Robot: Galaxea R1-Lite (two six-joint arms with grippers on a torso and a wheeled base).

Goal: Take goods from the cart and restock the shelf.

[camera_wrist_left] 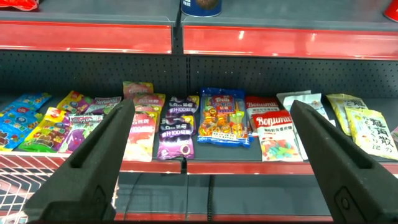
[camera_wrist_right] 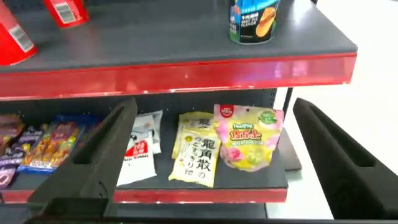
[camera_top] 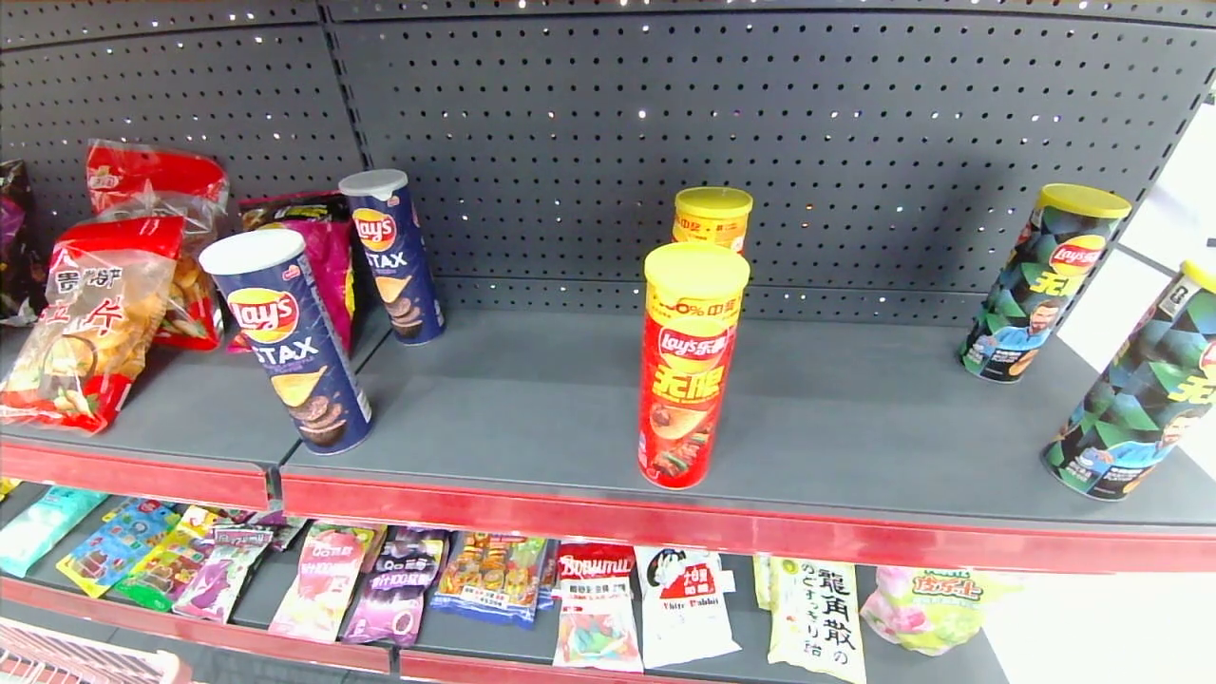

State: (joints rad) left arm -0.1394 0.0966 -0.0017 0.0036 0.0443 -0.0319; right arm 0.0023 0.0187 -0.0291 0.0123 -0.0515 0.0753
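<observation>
On the upper grey shelf stand two blue chip cans, two red-and-yellow cans and two green-black cans. My left gripper is open and holds nothing. It faces the lower shelf's candy packets, below the front blue can. My right gripper is also open with nothing in it, in front of the lower shelf's right end, under a green-black can and the red cans.
Snack bags crowd the upper shelf's left end. Flat packets line the lower shelf. Red price rails edge both shelves. A red wire cart corner shows at the lower left. Bare shelf lies between the can groups.
</observation>
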